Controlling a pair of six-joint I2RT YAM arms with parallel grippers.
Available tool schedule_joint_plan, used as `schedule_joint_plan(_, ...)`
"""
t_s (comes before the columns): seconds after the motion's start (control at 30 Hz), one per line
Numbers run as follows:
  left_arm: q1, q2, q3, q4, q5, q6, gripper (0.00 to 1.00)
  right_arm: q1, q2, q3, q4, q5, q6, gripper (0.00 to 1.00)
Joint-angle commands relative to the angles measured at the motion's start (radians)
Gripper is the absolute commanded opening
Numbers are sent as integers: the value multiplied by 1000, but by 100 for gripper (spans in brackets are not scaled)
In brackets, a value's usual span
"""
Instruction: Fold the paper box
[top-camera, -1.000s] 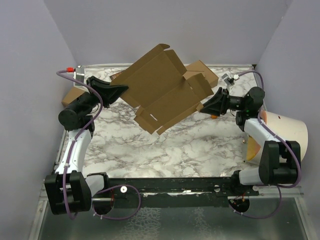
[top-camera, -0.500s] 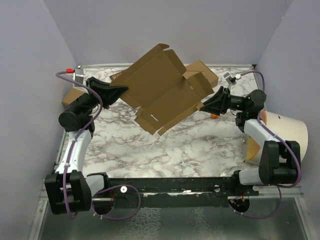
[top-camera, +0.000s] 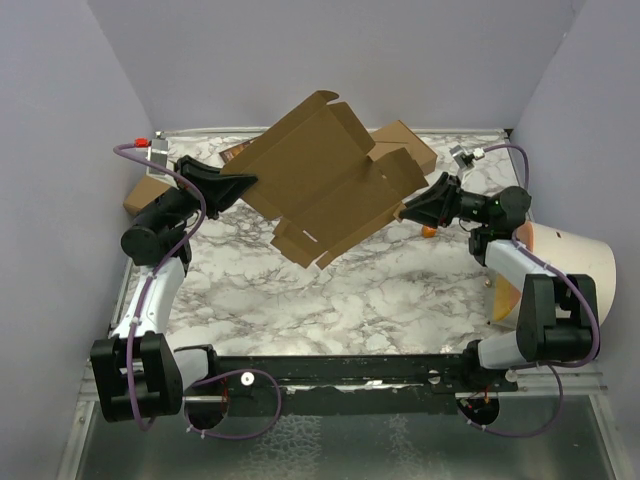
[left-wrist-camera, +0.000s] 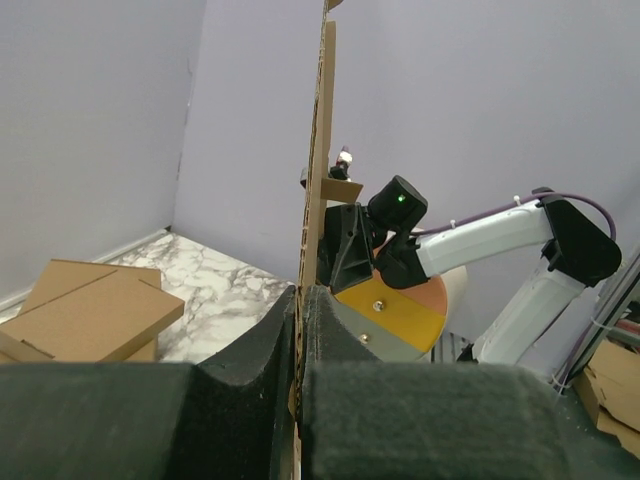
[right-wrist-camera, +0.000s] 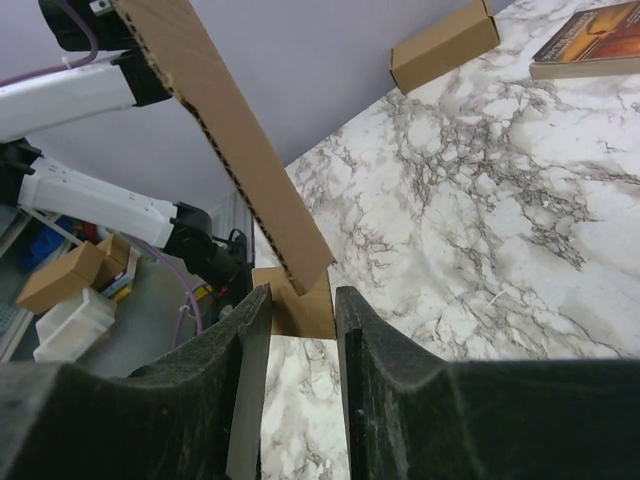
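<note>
Flat brown corrugated cardboard die-cut sheet (top-camera: 325, 185) held tilted in the air above the marbled surface (top-camera: 380, 290), long axis spanning both arms; left jaws pinched on its left edge; right jaws part-spread astride a right-edge flap, grip not discernible.

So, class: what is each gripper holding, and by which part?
The left gripper pinches the paper box by its left-hand edge. The right gripper appears to grip a small flap at the opposite corner.

Left arm (top-camera: 150, 295) and right arm (top-camera: 510, 262): white shells, black joints, purple cables (top-camera: 202, 205). Left hand (top-camera: 250, 180) and right hand (top-camera: 404, 213): black, wedge-shaped.
</note>
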Motion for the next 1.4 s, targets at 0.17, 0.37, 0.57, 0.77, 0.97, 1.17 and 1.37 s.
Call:
schedule_joint_plan(0.17, 7, 4, 0, 56, -22, -19, 0, 7, 4, -16, 95, 25, 46, 13)
schedule_joint_plan(0.37, 8, -2, 1, 19, -17, 8, 0, 7, -1, -13, 86, 12, 42, 1)
schedule_joint_plan(0.57, 8, -9, -4, -25, -12, 49, 0, 7, -9, -14, 70, 0, 20, 2)
schedule_joint_plan(0.77, 8, -5, -7, -32, -7, 59, 0, 7, -22, -5, -3, -13, -48, 6)
schedule_joint_plan(0.97, 8, -2, -11, -33, -4, 61, 0, 7, -40, 22, -155, -34, -184, 12)
schedule_joint_plan(1.17, 15, -25, -17, -89, -7, 89, 0, -36, -121, 153, -770, -8, -714, 84)
schedule_joint_plan(1.37, 21, -115, -38, -348, -105, 174, 0, -151, -171, 222, -974, -26, -911, 98)
